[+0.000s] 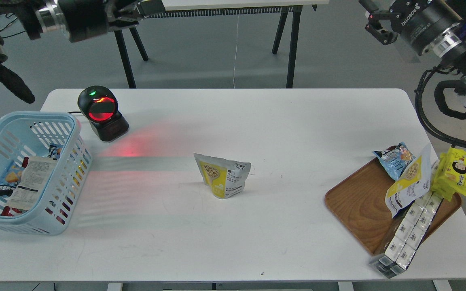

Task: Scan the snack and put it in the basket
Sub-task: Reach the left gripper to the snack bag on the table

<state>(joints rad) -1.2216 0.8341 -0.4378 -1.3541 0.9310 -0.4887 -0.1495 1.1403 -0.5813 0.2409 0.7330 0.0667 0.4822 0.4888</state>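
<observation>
A white and yellow snack pouch (223,176) stands upright near the middle of the white table (257,121), touched by nothing. The black barcode scanner (102,113) at the back left glows red and casts red light on the table. The light blue basket (69,169) at the left edge holds several snack packs. My left gripper (136,9) is raised at the top left, far above the table; its fingers cannot be told apart. My right gripper (374,25) is raised at the top right, partly cut off by the frame edge.
A wooden tray (358,202) at the front right holds a blue pack (395,159), another white and yellow pouch (409,182), yellow packs (455,171) and a long wrapped row of small boxes (409,230) hanging over the tray's edge. Another table's legs stand behind.
</observation>
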